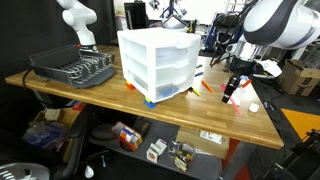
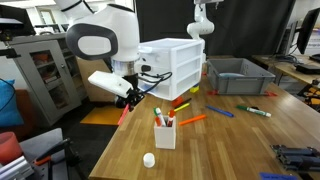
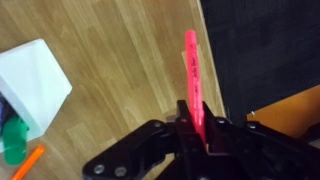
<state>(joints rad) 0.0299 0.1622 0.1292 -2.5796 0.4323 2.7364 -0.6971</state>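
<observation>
My gripper (image 3: 192, 118) is shut on a red marker (image 3: 191, 70), which sticks out past the fingertips over the wooden table's edge. In both exterior views the gripper (image 1: 232, 88) (image 2: 132, 97) hangs above the table (image 1: 120, 95) near its edge, with the red marker (image 2: 126, 113) slanting down from it. A white square cup (image 3: 32, 85) (image 2: 164, 132) holding markers stands close by. The green marker in the cup and a loose orange one show at the wrist view's lower left.
A white drawer unit (image 1: 156, 62) (image 2: 178, 65) stands mid-table. A dark dish rack (image 1: 72, 68) and a grey bin (image 2: 238, 76) sit beyond it. Loose markers (image 2: 192, 120) lie on the wood, with a white cap (image 2: 149, 159) near the cup. A second arm (image 2: 201, 22) stands behind.
</observation>
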